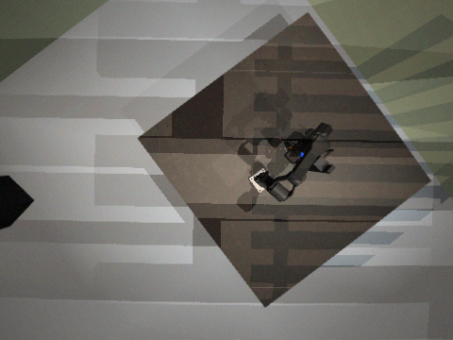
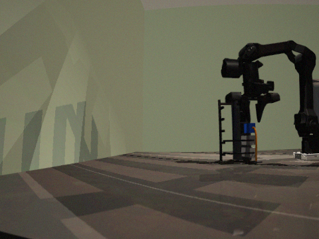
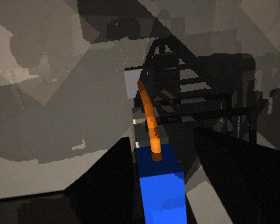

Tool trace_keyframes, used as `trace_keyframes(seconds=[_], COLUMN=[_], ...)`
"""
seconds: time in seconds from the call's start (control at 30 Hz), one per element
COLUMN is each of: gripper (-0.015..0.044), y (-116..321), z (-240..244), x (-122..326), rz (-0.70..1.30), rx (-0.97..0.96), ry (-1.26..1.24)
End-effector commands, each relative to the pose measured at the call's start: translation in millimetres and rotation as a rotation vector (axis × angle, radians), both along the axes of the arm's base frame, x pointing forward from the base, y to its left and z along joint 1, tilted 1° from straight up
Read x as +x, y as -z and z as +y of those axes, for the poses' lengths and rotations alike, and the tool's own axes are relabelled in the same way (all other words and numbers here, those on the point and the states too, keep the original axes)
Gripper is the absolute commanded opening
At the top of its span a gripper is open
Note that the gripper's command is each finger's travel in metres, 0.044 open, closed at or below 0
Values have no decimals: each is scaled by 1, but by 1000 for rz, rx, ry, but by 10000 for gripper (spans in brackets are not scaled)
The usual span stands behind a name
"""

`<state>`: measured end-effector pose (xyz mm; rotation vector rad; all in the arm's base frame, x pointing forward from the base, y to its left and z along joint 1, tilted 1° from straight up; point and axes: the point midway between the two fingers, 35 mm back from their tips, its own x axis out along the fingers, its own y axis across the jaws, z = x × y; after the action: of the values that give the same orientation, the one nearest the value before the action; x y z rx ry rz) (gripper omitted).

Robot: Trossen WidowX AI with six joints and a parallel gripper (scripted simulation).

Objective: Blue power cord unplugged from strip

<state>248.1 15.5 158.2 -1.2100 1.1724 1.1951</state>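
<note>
The blue plug (image 1: pixel 302 155) (image 2: pixel 249 127) (image 3: pixel 162 195) sits against the side of the upright black power strip (image 2: pixel 236 133). Its orange-looking cord (image 2: pixel 256 143) (image 3: pixel 151 117) hangs from it toward the table. My gripper (image 2: pixel 252 121) (image 3: pixel 162 140) is partly open and points down at the plug. In the wrist view one finger stands on each side of the plug, with gaps between and nothing gripped. The arm partly hides the strip in the top view, and the plug's contacts are hidden.
A thin black rack frame (image 2: pixel 220 130) (image 3: pixel 253 122) stands beside the strip. Grey blocks (image 2: pixel 247 145) lie below the plug. The arm's white base plate (image 1: pixel 254 181) (image 2: pixel 310 155) is close by. The brown table (image 1: pixel 189 166) ends in a straight edge.
</note>
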Motion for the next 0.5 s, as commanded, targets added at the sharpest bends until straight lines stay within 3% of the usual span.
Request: trace_keyframes(seconds=[0.0, 0.47], gripper=[160, 160], y=[0, 0], z=[-6, -29], x=[0, -1], rz=[1, 2], rx=[-5, -7], ry=[-2, -2])
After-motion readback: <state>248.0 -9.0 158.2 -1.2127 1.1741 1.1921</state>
